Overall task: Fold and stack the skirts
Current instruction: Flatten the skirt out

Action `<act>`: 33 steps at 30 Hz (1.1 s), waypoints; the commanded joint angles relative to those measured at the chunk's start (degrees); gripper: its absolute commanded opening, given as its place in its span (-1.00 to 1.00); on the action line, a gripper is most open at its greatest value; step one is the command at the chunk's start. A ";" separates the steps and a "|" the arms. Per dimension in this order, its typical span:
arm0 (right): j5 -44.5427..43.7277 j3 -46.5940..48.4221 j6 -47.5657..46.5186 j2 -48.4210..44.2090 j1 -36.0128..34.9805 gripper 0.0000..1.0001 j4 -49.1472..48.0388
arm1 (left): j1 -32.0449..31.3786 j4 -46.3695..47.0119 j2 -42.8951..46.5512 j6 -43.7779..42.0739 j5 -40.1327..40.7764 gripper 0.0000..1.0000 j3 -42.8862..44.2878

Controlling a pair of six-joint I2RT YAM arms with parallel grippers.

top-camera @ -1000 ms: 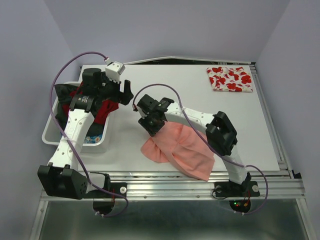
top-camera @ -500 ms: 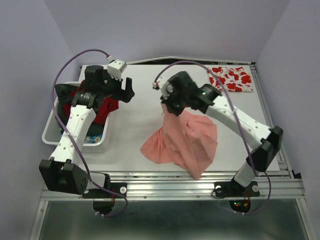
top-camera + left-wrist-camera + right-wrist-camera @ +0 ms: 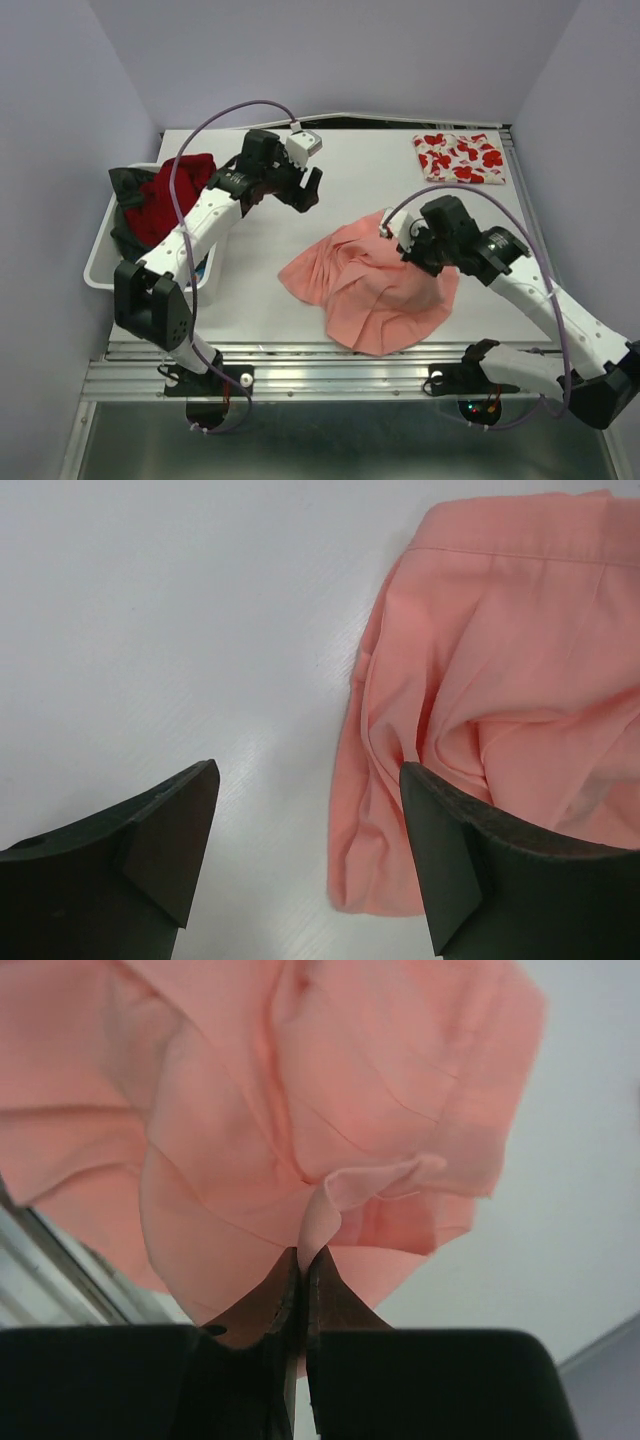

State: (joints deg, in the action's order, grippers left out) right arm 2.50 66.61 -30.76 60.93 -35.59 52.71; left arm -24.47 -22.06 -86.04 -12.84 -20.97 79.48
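Observation:
The salmon-pink skirt (image 3: pixel 365 290) lies rumpled and spread out on the white table, toward the front centre. My right gripper (image 3: pixel 408 255) sits at its right edge, shut on a thin fold of the pink cloth (image 3: pixel 330 1185), with the jaws pressed together (image 3: pixel 305 1252). My left gripper (image 3: pixel 305 193) hovers open over bare table just behind the skirt's far left edge. In the left wrist view the skirt's (image 3: pixel 500 680) corner lies beside the right finger (image 3: pixel 470 870), and nothing is between the open gripper (image 3: pixel 308 772). The white skirt with red flowers (image 3: pixel 460 157) lies folded at the back right corner.
A white bin (image 3: pixel 100 268) at the table's left edge holds red cloth (image 3: pixel 170 195) and dark cloth (image 3: pixel 125 185). The table's metal front rail (image 3: pixel 350 370) runs close below the pink skirt. Purple cables loop above both arms.
My right arm swung to the right and up, lifting part of the pink skirt. My left arm moved from over the bin to the table behind the skirt.

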 commanded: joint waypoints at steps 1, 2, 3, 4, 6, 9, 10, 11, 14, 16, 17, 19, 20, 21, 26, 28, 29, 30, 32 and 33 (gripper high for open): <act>10.40 -6.40 -1.84 2.78 0.09 -0.99 2.22 | -1.36 3.43 -5.53 0.36 -0.65 0.68 5.50; 12.51 -6.84 -1.93 3.84 0.09 -0.99 2.31 | -1.63 3.34 -6.76 0.27 -0.74 0.68 7.60; 14.44 -7.10 -2.02 5.07 0.09 -0.99 2.66 | -1.98 3.17 -9.03 0.01 -1.09 0.68 8.92; 18.11 -7.28 -1.93 7.69 -1.48 -0.99 3.10 | -2.33 2.56 -11.23 -0.17 -1.52 0.68 11.89; 19.12 -7.81 -2.45 9.90 -4.29 -0.99 2.32 | -2.42 1.59 -13.34 -0.17 -3.01 0.68 15.16; 15.71 -9.13 -3.51 14.38 -10.44 -0.99 -0.14 | -3.91 -2.71 -18.09 -3.14 -4.25 0.69 23.41; 14.91 -9.48 -3.60 15.61 -13.68 -0.99 -1.19 | -4.62 -6.03 -19.42 -6.03 -4.51 0.70 28.22; 14.38 -9.57 -3.60 17.45 -15.02 -0.99 -1.64 | -6.02 -7.80 -22.65 -7.45 -4.86 0.71 30.88; 12.53 -10.88 -3.34 18.88 -19.77 -0.99 -3.92 | -7.52 -16.15 -28.90 -12.55 -6.27 0.72 43.27; 10.95 -11.94 -3.16 19.75 -21.96 -0.99 -4.63 | -8.57 -21.50 -36.19 -15.79 -9.43 0.73 50.56; 10.16 -12.55 -3.16 20.11 -23.19 -0.99 -5.15 | -8.84 -27.10 -38.74 -17.46 -10.22 0.74 57.12; 6.82 -14.83 -2.37 21.51 -27.50 -0.99 -6.55 | -9.63 -31.96 -43.94 -21.43 -12.42 0.74 61.04; 5.94 -15.62 -1.94 22.04 -28.90 -0.99 -7.00 | -9.81 -31.99 -44.56 -21.78 -12.69 0.74 60.62; 5.33 -16.15 -1.50 22.65 -29.96 -0.99 -7.44 | -10.07 -31.55 -44.57 -21.87 -13.04 0.74 59.14; 6.29 -16.34 0.53 27.83 -31.82 -0.99 -8.85 | -13.14 -24.27 -40.44 -21.18 -11.81 0.79 48.33; 6.29 -15.99 0.62 28.98 -31.82 -0.99 -9.20 | -15.24 -24.25 -40.00 -21.43 -10.24 0.80 47.78; 6.55 -15.90 0.88 29.33 -31.82 -0.99 -9.29 | -16.04 -24.51 -40.34 -21.70 -9.62 0.79 47.87; 6.81 -15.90 1.32 29.60 -31.82 -0.99 -9.46 | -16.66 -24.78 -40.43 -22.05 -8.83 0.79 47.87; 8.30 -15.90 2.02 30.47 -32.34 -0.99 -9.47 | -17.80 -25.22 -40.52 -22.84 -8.91 0.79 47.61; 9.00 -15.98 2.11 30.83 -32.35 -0.99 -9.47 | -18.24 -25.31 -40.44 -23.19 -9.00 0.80 47.43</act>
State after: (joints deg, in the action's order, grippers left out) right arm 9.65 50.63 -29.95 89.38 -67.24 44.88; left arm -40.07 -47.33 -130.63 -33.65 -29.78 126.87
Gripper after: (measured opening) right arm 0.057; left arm 0.898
